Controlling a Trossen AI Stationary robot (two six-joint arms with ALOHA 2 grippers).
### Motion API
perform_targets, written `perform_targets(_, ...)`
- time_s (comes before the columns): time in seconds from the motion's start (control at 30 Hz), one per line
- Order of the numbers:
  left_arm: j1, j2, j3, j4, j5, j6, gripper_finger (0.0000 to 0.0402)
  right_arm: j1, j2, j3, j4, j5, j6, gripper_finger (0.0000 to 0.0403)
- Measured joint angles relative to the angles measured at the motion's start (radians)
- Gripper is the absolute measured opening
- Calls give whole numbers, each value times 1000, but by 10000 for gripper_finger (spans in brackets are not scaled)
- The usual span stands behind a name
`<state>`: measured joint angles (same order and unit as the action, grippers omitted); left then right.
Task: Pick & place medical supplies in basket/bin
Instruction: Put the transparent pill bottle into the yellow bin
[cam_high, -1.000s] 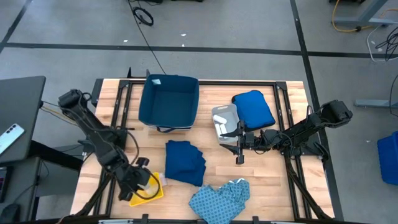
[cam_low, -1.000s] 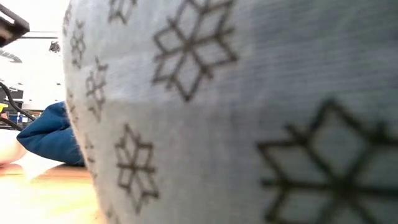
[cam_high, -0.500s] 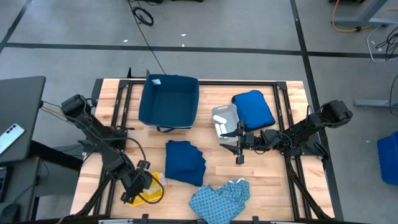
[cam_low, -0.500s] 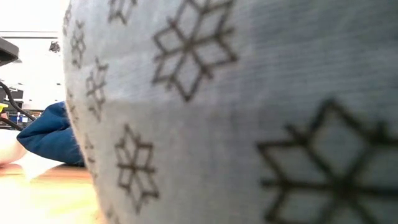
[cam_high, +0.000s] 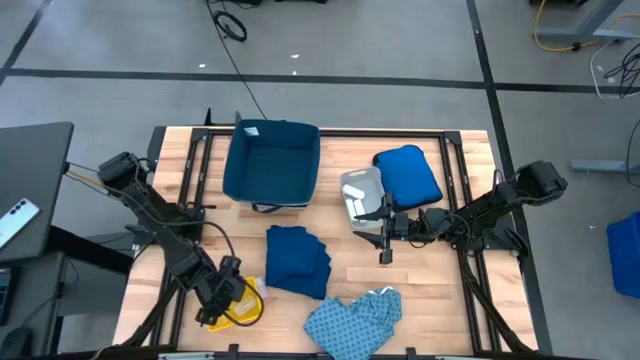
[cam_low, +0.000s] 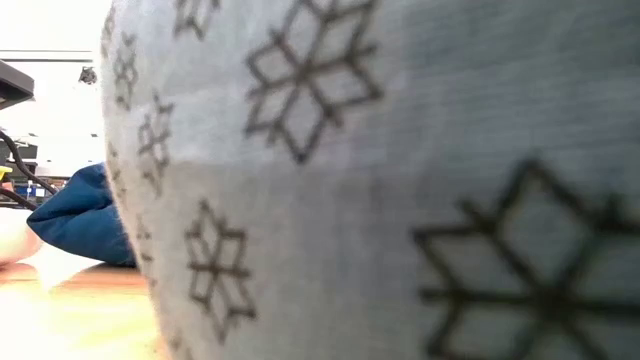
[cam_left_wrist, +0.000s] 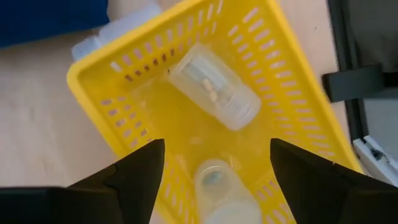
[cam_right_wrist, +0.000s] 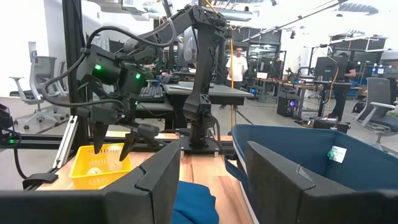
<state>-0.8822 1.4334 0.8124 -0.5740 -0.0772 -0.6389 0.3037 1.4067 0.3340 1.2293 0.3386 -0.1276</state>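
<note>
Yellow tray at the table's seven o'clock now holds two bottles; the left gripper has just spread above them. Right gripper, half-spread, waits centrally.

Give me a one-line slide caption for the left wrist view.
Left gripper open above the yellow tray, which holds two clear bottles.

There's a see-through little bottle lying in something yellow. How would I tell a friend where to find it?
Start at the wooden table and go to its front corner on the left arm's side, where a yellow basket sits under the open left gripper. The clear bottle lies on its side inside, white tablets showing through. A second bottle lies beside it, nearer the gripper.
</note>
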Motion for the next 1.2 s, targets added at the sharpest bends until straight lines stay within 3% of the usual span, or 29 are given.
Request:
perform_targets(0.3,0,0,0,-33,-10,-14,276,0,0,0,0,0,0,188)
perform_targets(0.53,0,0,0,-209,-29,-109,275,0,0,0,0,0,0,188)
perform_targets(0.87,-2,0,0,-417,25,-173,275,0,0,0,0,0,0,188)
perform_targets(1.2,-2,-65,26,-391,-195,-86,275,0,0,0,0,0,-1,188)
